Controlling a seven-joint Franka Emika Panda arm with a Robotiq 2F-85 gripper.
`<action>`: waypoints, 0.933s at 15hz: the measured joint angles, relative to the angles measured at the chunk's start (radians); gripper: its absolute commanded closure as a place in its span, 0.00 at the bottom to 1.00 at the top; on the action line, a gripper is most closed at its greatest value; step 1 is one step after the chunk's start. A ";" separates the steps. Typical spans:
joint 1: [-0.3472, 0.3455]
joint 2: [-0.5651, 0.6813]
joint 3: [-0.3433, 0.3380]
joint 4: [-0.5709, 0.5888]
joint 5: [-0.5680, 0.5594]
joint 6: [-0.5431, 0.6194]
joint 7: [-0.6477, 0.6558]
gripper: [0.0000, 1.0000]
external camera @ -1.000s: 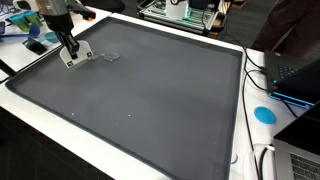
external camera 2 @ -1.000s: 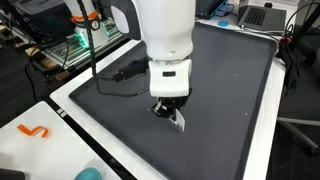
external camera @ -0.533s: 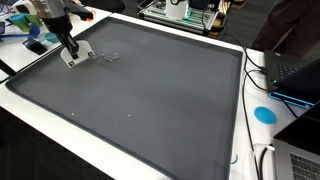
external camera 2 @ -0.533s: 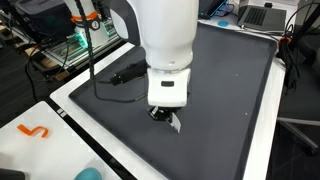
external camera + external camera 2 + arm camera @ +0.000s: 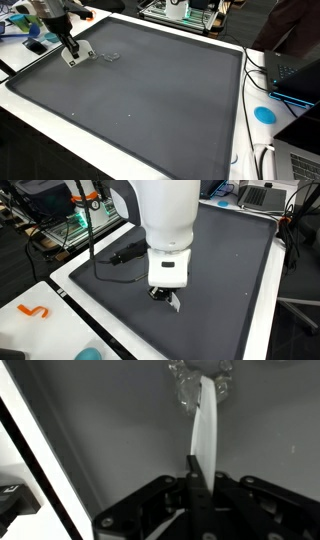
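My gripper (image 5: 70, 50) stands low over the far left corner of a dark grey mat (image 5: 160, 100). It is shut on a broad, flat white plate (image 5: 207, 430), seen edge-on in the wrist view and running from the jaws away over the mat. The plate's far end reaches a small clear crinkled plastic piece (image 5: 200, 380) lying on the mat; I cannot tell if they touch. In both exterior views the white plate (image 5: 73, 60) pokes out below the fingers. From the opposite side the gripper (image 5: 167, 293) is mostly hidden behind the white wrist, with the plate's tip (image 5: 176, 302) just above the mat (image 5: 240, 270).
The clear plastic piece (image 5: 113, 56) lies just right of the gripper. A black cable with a plug (image 5: 120, 256) hangs from the arm above the mat. A blue disc (image 5: 264, 114) and a laptop (image 5: 295, 70) sit beyond the mat's right edge. An orange squiggle (image 5: 35, 311) lies on a white table beside the mat.
The wrist dropped a little toward the mat between a second ago and half a second ago. Since then nothing has moved; the plate stays in the jaws.
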 measured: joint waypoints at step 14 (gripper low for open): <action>-0.071 -0.033 0.040 -0.054 0.116 0.002 -0.071 0.99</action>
